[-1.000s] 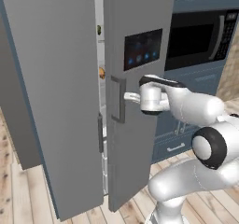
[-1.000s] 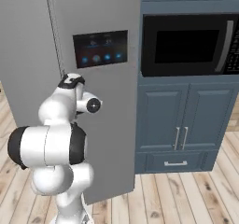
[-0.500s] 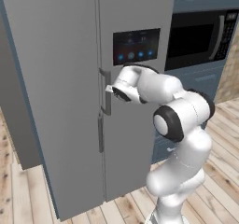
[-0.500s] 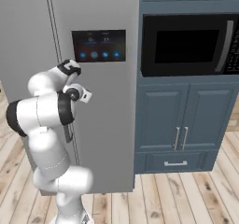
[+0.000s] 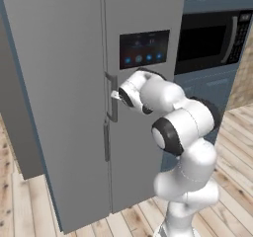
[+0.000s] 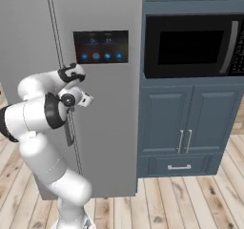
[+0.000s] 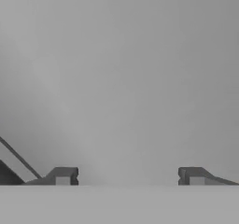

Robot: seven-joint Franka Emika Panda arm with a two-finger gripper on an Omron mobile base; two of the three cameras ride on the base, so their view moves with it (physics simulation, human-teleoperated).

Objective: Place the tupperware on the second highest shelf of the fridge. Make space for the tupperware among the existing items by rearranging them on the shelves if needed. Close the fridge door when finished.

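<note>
Simulated kitchen; tall grey fridge door shut, two-finger gripper spread wide, empty, facing it at 7 o'clock of the dark display panel.

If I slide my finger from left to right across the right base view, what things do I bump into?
Robot arm → fridge door with its dark display panel → black microwave above the dark blue cabinets.
</note>
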